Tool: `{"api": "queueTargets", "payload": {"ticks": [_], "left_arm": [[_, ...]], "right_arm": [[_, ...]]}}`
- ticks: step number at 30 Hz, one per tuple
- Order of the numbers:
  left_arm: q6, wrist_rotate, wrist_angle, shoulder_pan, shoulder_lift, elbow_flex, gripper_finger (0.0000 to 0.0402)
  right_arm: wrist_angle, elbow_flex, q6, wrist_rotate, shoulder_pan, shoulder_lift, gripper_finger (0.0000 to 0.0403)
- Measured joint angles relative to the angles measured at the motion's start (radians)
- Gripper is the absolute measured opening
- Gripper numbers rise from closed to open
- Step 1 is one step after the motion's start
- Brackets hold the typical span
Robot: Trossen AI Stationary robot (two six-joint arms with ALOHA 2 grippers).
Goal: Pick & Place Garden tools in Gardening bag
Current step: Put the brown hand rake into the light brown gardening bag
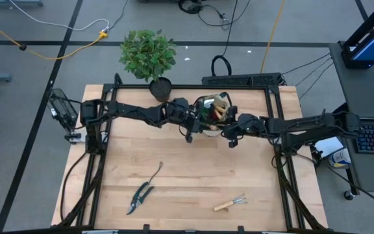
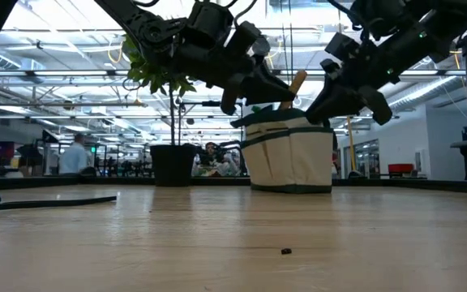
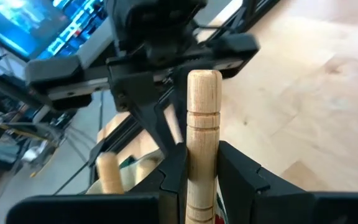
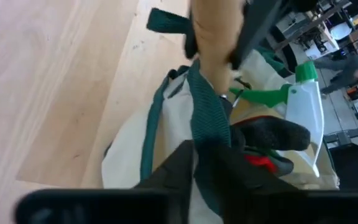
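Above the gardening bag [image 1: 214, 110], the left claw [image 3: 201, 165] clamps a wooden-handled tool [image 3: 202, 124], best lowered straight in, while the right claw [image 4: 210, 146] pinches the bag's green strap [image 4: 205, 112].

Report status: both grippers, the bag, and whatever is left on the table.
Left gripper shut on wooden tool handle over gardening bag. Right gripper pinching bag's green strap. Pruning shears and rake lie unpicked.
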Motion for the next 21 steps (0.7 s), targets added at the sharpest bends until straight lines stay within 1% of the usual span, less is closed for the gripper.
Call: {"api": "queueTargets", "payload": {"ticks": [2, 4, 8, 10, 13, 15, 18, 21], "left_arm": [[-0.006, 0.036, 0.003, 0.001, 0.000, 0.000, 0.0067], [-0.005, 0.052, 0.004, 0.000, 0.000, 0.000, 0.0067], [-0.006, 0.055, 0.004, 0.000, 0.000, 0.000, 0.0067], [-0.006, 0.055, 0.004, 0.000, 0.000, 0.000, 0.0067], [0.002, 0.055, 0.003, 0.000, 0.000, 0.000, 0.0067], [0.012, 0.055, 0.004, 0.000, 0.000, 0.000, 0.0067], [0.020, 0.055, 0.021, 0.000, 0.000, 0.000, 0.0067], [0.021, 0.059, 0.031, 0.000, 0.000, 0.000, 0.0067]], "right_arm": [[0.002, 0.000, -0.003, 0.001, -0.004, 0.004, 0.0010], [0.022, 0.000, -0.003, 0.001, -0.004, 0.005, 0.0009], [0.116, 0.000, 0.012, 0.001, -0.004, 0.005, 0.0046], [0.137, 0.000, -0.008, 0.001, -0.004, 0.004, 0.0068], [0.125, 0.000, -0.026, -0.009, -0.004, 0.004, 0.0100], [0.108, 0.000, -0.019, -0.055, -0.006, 0.004, 0.0119], [0.088, 0.000, 0.029, -0.102, -0.020, 0.004, 0.0143], [0.077, 0.000, 0.072, -0.105, -0.038, 0.004, 0.0162]]}}
